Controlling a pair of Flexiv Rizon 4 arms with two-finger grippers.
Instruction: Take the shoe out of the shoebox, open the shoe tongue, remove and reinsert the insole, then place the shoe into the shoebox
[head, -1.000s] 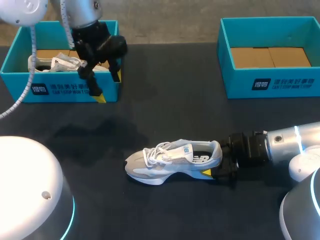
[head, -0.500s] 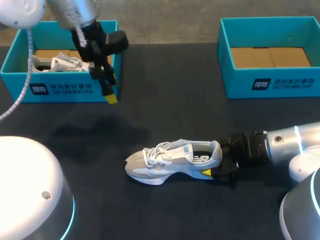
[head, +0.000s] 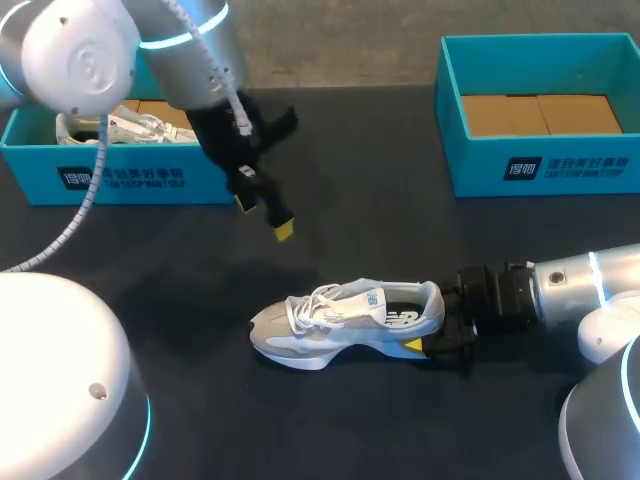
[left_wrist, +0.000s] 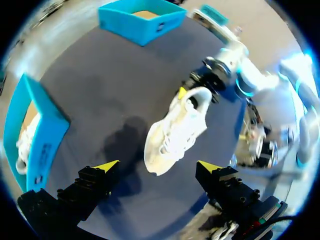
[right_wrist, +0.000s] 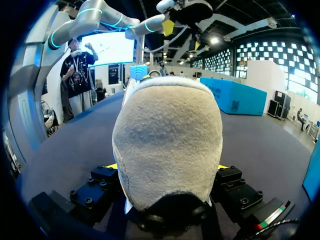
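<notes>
shoe (head: 345, 325) is out on the table (head: 380, 230), sole down, toe toward my left. right claw (head: 432, 332) clamps the heel from both sides. Good anchor, the heel counter looks stiff. left claw (head: 264, 215) is wide and empty, hovering above the table between the shoe and the left box (head: 120, 178) (nothing between its fingers). My read: light shoe, soft upper, floppy tongue — pinch the tongue's top edge clear of the laces and pull gently, or the shoe tips.
</notes>
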